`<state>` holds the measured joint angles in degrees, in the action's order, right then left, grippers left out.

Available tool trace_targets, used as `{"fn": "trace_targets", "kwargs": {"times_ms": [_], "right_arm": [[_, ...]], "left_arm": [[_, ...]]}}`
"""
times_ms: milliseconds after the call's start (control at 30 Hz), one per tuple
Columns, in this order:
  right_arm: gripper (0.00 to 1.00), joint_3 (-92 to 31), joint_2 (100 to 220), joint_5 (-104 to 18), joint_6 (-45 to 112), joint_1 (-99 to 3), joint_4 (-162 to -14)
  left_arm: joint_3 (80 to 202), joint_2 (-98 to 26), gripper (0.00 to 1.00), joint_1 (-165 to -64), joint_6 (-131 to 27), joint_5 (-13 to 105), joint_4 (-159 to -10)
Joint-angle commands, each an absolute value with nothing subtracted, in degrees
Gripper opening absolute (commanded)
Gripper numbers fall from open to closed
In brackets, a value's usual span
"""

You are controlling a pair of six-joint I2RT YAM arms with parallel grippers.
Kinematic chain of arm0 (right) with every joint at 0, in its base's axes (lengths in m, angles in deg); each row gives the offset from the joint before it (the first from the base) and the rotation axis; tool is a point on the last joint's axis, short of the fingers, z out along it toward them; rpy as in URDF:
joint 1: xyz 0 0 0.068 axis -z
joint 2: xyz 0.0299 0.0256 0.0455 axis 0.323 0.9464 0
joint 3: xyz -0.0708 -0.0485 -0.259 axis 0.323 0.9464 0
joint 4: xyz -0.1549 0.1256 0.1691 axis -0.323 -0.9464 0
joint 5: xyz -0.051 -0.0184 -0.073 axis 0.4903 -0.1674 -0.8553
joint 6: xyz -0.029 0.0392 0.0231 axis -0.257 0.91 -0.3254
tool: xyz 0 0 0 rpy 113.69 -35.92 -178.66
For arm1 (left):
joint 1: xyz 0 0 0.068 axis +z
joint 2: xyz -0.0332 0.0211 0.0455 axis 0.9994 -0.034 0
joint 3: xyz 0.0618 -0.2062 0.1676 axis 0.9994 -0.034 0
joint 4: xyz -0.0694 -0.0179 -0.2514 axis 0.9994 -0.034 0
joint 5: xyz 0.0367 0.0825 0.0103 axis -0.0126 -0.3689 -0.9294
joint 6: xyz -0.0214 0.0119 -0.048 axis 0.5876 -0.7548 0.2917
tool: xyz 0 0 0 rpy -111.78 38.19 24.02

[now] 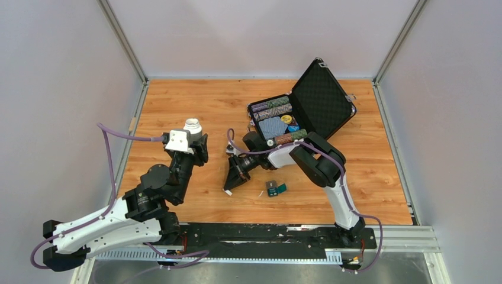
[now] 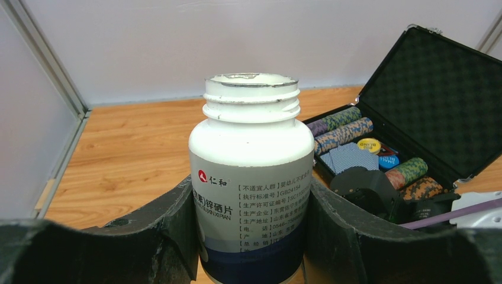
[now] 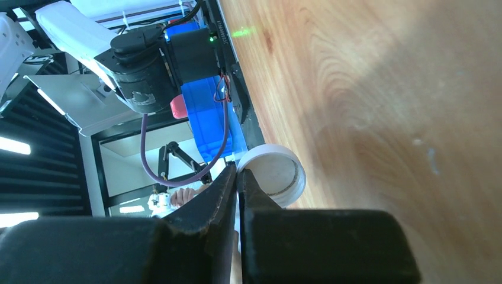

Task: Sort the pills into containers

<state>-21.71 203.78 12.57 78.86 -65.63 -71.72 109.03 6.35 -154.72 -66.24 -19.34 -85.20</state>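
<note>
White plastic stands out at the left: an uncapped pill bottle [image 1: 191, 126], upright, with Chinese print and a dark blue band on its label. The left gripper [image 1: 194, 139] clamps it, one finger on each side of the lower body. It sits at about 9 o'clock from the middle of the wooden tabletop [image 1: 177, 100]. The left wrist view cuts off its base, but it is held well above the wood.

The right gripper [image 1: 228, 188] points down towards 7 o'clock, near the middle of the tabletop. Its jaws are drawn in to a thin slit, and they pinch the rim of the white cap [image 3: 278, 177] at the fingertips. The cap is held on edge just above the wood, hollow side facing the right wrist camera.

The dark-teal container [image 1: 275, 189] lies on the tabletop at 3 o'clock from the right gripper, near it but apart. It is at roughly 6 o'clock from the tabletop's middle. Its lid is swung open and grey shows inside. A tiny white speck lies at its 9 o'clock, too small to identify.

At 1 o'clock a black chip case [image 1: 322, 94] stands open, with rows of chips and a deck of cards inside and its foam-lined lid tilted back.
</note>
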Motion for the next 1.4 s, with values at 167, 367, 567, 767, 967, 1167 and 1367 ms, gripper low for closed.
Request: {"fn": "trace_targets", "kwargs": {"times_ms": [167,367,567,767,967,1167,1367], "right_arm": [[0.1,-24.23,207.21,15.6,80.92,-64.69,-68.02],[0.11,-24.57,207.73,14.83,80.08,-64.16,-69.55],[0.2,-24.79,207.82,13.82,79.29,-63.69,-70.86],[0.37,-24.21,206.36,12.14,78.52,-63.4,-71.87],[0.63,-23.88,202.73,6.88,74.82,-63.41,-77.23],[0.87,-22.14,195.86,-6.05,70.05,-63.86,-86.57],[0.9,-21.25,188.44,-18.88,63.71,-67.55,-95.47]], "left_arm": [[110.48,6.45,0.0,-154.85,-65.96,-20.47,-82.65],[110.52,6.7,0.0,-154.85,-65.8,-20.45,-82.93],[110.52,6.71,0.0,-154.84,-65.69,-20.34,-83.16],[110.57,7.01,0.0,-154.85,-65.53,-20.38,-83.56],[110.44,7.12,0.0,-154.87,-65.42,-20.46,-83.71],[110.37,7.59,0.0,-154.85,-65.51,-20.53,-83.85],[110.26,8.08,0.0,-154.85,-65.95,-20.55,-83.62]]}}
